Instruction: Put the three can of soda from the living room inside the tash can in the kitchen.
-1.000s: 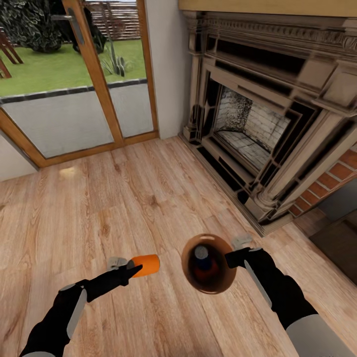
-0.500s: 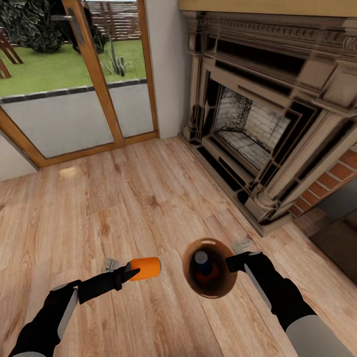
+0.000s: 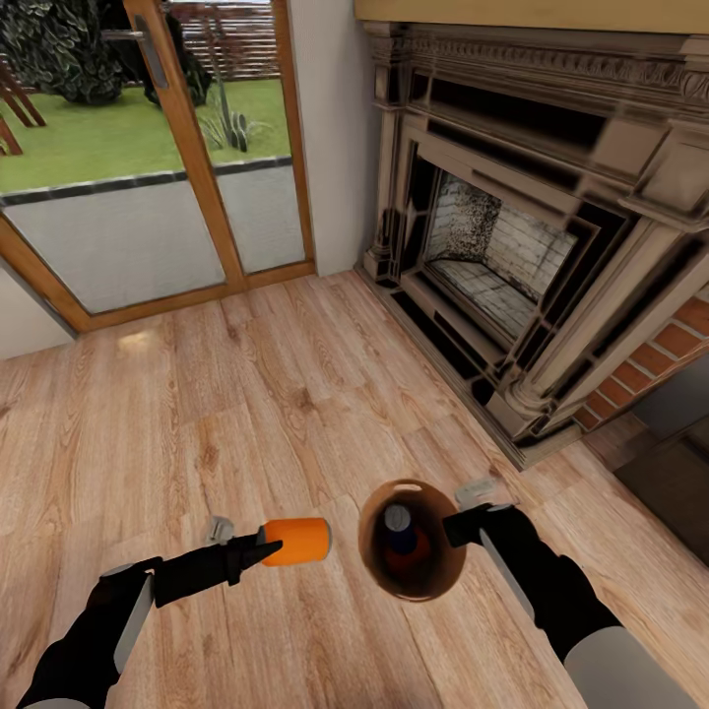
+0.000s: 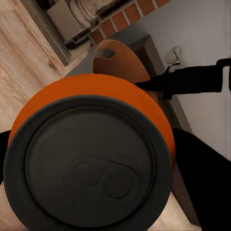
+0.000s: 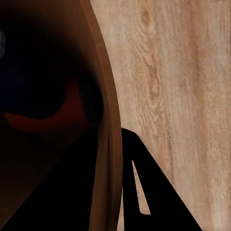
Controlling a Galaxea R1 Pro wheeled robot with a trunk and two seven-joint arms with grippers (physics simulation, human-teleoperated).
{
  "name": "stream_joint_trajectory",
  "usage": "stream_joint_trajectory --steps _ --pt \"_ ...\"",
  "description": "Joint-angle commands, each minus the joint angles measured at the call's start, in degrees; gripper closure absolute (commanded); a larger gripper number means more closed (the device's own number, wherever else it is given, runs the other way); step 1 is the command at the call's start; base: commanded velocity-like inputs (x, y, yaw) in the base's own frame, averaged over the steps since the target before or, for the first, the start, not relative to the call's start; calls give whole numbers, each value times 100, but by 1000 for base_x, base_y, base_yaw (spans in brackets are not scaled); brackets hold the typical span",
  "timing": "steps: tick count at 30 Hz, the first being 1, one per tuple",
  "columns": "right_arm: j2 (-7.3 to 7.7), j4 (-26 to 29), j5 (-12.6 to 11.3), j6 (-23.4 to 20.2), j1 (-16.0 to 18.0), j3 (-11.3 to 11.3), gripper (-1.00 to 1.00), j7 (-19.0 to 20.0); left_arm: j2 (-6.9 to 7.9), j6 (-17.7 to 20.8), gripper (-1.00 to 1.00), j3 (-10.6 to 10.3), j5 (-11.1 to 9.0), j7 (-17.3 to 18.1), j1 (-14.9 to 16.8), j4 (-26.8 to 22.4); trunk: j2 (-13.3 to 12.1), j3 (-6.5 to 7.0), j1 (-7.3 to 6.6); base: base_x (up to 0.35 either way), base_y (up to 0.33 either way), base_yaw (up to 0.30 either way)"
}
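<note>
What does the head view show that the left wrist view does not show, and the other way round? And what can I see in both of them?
Head view alone: the blue can and an orange can inside the trash can, the glass door, the fireplace opening, and the left gripper shut on the orange can, lying sideways level with the bin.

Left wrist view alone: that can's grey top with its pull tab, close up.

Both: the held orange can, the trash can, the right arm holding the bin's rim, red bricks, plank floor.

floor: light wood planks (image 3: 246, 394) | fireplace (image 3: 512, 246) right | glazed door (image 3: 148, 167), lawn beyond
</note>
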State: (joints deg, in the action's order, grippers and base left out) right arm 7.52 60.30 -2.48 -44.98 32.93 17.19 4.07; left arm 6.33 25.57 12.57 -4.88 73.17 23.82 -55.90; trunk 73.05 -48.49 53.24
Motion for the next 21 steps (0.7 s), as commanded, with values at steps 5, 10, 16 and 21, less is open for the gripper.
stream_joint_trajectory --steps 5,10,16,21 --pt "-2 -8 -42 4 3 87 100 28 0 11 100 -7 -3 384 0 6 0 1 0 0 0 0" --pt "1 -220 -42 179 9 106 100 27 -3 17 100 -10 -2 737 0 109 0 1 0 0 0 0" --pt "3 -315 -40 311 11 109 100 27 -8 18 100 -77 -4 815 0 144 0 1 0 0 0 0" --pt "-1 -375 -41 329 16 109 100 24 -16 18 100 -125 -4 1121 0 233 0 1 0 0 0 0"
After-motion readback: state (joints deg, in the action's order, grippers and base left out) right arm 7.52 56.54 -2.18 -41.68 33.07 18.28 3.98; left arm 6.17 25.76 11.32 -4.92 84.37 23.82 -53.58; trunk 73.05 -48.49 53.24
